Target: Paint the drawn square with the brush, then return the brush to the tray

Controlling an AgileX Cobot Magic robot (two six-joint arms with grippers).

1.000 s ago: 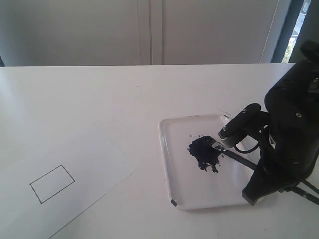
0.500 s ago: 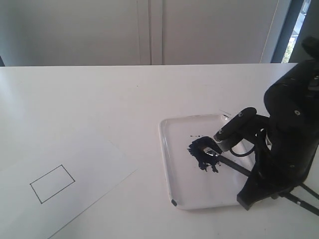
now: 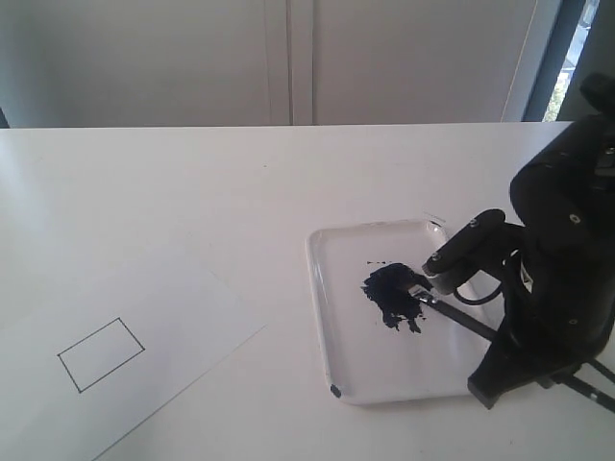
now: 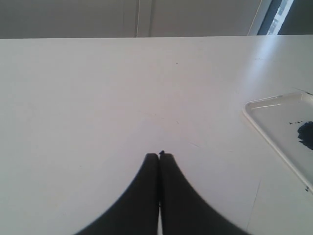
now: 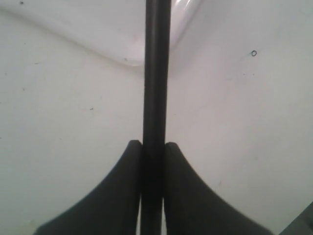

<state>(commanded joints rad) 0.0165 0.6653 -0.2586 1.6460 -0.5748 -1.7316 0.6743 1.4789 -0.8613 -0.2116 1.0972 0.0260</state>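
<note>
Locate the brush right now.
Exterior view, right side: the brush has its tip in the paint puddle in the tray, handle clamped in the right gripper.

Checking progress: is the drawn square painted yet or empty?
Empty. The square is only a thin black outline on the paper, while the brush tip rests in paint in the tray.

Brush handle: its rear end runs off the right edge of the exterior view, and the right wrist view's edge cuts it off short of the bristles.
Bristles: dark on dark against the paint puddle (I cannot tell where either ends).
Tray: mostly cut off by the left wrist view's edge, puddle included.
Paper sheet: near corners run out of the exterior view.
Right gripper: fingertips covered by my own arm in the exterior view.
</note>
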